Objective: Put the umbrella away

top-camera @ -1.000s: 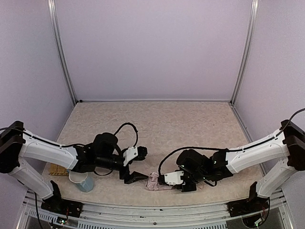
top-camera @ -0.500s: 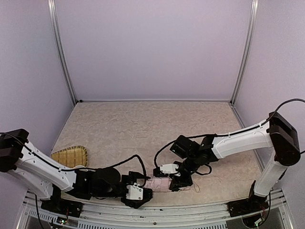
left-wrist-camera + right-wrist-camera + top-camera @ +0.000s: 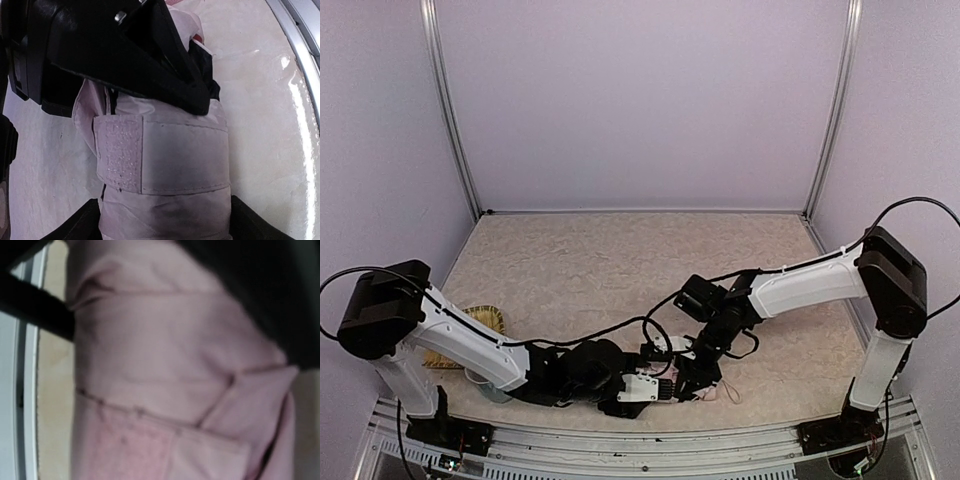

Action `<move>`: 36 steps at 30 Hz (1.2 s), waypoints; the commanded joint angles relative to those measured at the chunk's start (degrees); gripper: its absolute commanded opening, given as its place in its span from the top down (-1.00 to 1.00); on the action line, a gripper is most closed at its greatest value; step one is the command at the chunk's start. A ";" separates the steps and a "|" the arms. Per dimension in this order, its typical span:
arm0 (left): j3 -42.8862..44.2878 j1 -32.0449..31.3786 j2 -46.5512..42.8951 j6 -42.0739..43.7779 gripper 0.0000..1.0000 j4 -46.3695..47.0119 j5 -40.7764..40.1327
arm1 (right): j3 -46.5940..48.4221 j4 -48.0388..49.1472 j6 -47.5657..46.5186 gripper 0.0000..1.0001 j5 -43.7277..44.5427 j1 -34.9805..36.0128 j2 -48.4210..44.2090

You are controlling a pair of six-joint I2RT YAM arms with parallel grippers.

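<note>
One umbrella (image 3: 165,165), right fingers (image 3: 165,70) clamping it, left fingers (image 3: 80,226) wide astride, grip unclear

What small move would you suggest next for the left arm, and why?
I would probably close the left gripper on the umbrella: its open fingers straddle the folded pink bundle beside the wrapped strap, while the right gripper holds it farther along.

No readable text on the umbrella (image 3: 170,160), no labels, brands, numbers or signs
</note>
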 commanded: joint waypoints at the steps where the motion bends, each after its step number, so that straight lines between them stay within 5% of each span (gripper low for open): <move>1: 4.82 3.57 3.69 -3.58 -0.52 -13.91 6.45 | -1.66 -5.46 -0.81 1.00 4.60 0.54 4.00; 7: 8.30 5.67 7.14 -4.91 -0.59 -20.25 12.24 | -1.02 -4.32 -0.78 1.00 4.54 -0.01 2.90; 14: 7.88 6.27 8.84 -4.67 -0.58 -16.54 13.18 | -1.41 -3.15 -0.70 1.00 4.48 -0.24 2.10; 19: 7.68 6.40 10.09 -5.30 0.14 -15.70 13.59 | -1.47 -1.62 0.02 1.00 4.93 -0.30 1.55; 22: 6.92 6.49 9.36 -5.42 0.52 -15.87 13.67 | -1.99 -0.20 0.90 0.83 7.08 -0.42 0.14; 25: 6.64 6.56 8.40 -5.38 0.97 -16.59 12.66 | -2.85 1.34 2.07 0.40 9.54 -0.80 -2.93; 30: 5.56 6.54 6.34 -7.93 1.00 -11.64 2.66 | -6.17 5.46 5.28 -0.22 16.82 -1.07 -10.81; 33: 4.52 6.52 3.23 -8.79 1.00 -6.67 -6.13 | -9.26 10.34 7.10 -0.97 22.88 -1.06 -17.78; 36: 4.79 6.37 -0.99 -7.41 1.00 -4.02 -12.85 | -12.81 15.99 8.26 -1.00 28.10 -1.18 -25.64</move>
